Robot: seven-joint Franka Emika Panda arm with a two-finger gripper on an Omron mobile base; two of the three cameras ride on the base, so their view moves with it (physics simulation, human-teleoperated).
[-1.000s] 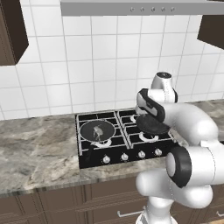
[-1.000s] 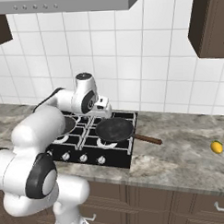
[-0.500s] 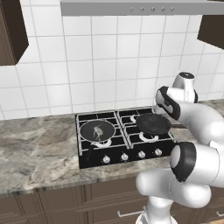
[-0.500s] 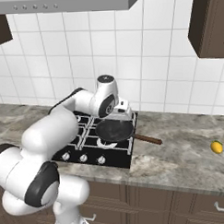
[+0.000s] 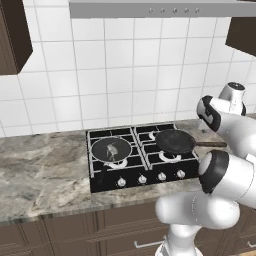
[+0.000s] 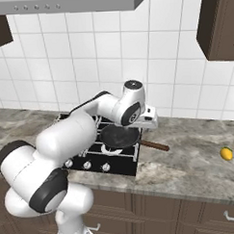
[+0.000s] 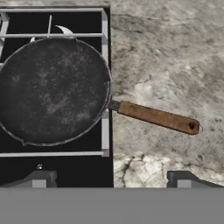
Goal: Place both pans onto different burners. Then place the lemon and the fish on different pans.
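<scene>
One black pan (image 5: pixel 174 141) sits on the right front burner (image 5: pixel 170 156), its brown handle (image 5: pixel 210 144) pointing right over the counter. In the hand view this pan (image 7: pixel 52 89) lies just below me, with its handle (image 7: pixel 158 117) out over the stone. The other pan (image 5: pixel 111 149) rests on the left front burner with the silvery fish (image 5: pixel 113 149) inside it. The yellow lemon (image 6: pixel 226 153) lies on the counter far to the right. My gripper (image 7: pixel 111 181) hangs open and empty above the cooktop's right edge, beside the pan's handle (image 6: pixel 154 145).
A row of silver knobs (image 5: pixel 142 178) runs along the cooktop's front. Marble counter (image 6: pixel 193 154) stretches from the cooktop to the lemon. A tiled wall stands behind, and a range hood (image 5: pixel 155 7) hangs overhead. The two rear burners (image 5: pixel 150 133) hold nothing.
My hand has swung right from over the right pan to the handle side. The pan stays on its burner; the fish pan has not moved.
</scene>
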